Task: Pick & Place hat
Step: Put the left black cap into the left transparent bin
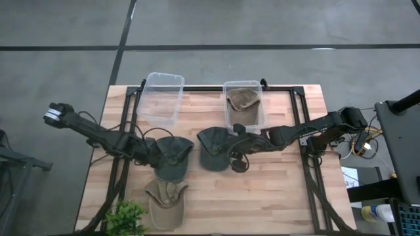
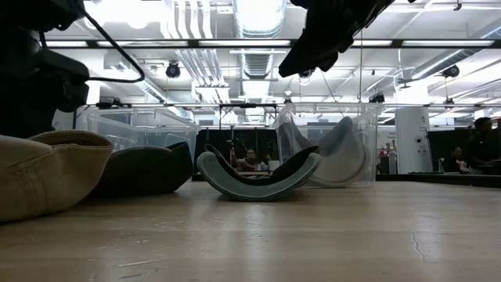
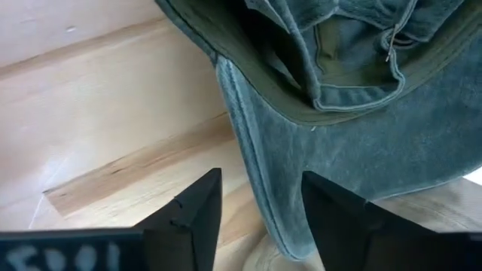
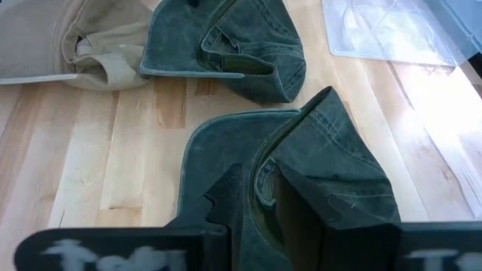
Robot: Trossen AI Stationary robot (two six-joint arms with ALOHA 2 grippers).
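Observation:
Two dark green caps lie mid-table. My left gripper (image 1: 147,152) is low at the left cap (image 1: 174,156). It is open, and its fingers stand on either side of the brim's edge (image 3: 260,203) without plainly touching it. My right gripper (image 1: 231,152) hovers over the right cap (image 1: 211,147), and the low view shows it (image 2: 313,47) well above the table. Its fingers (image 4: 226,203) are a narrow gap apart over the seam where brim meets crown (image 4: 260,184). That cap (image 2: 258,176) rests on its curved brim.
A tan cap (image 1: 164,203) lies near the table's near edge beside a small green plant (image 1: 125,219). Two clear bins stand at the far edge. The left bin (image 1: 163,98) holds nothing visible, and the right bin (image 1: 259,111) holds an olive hat (image 1: 241,98).

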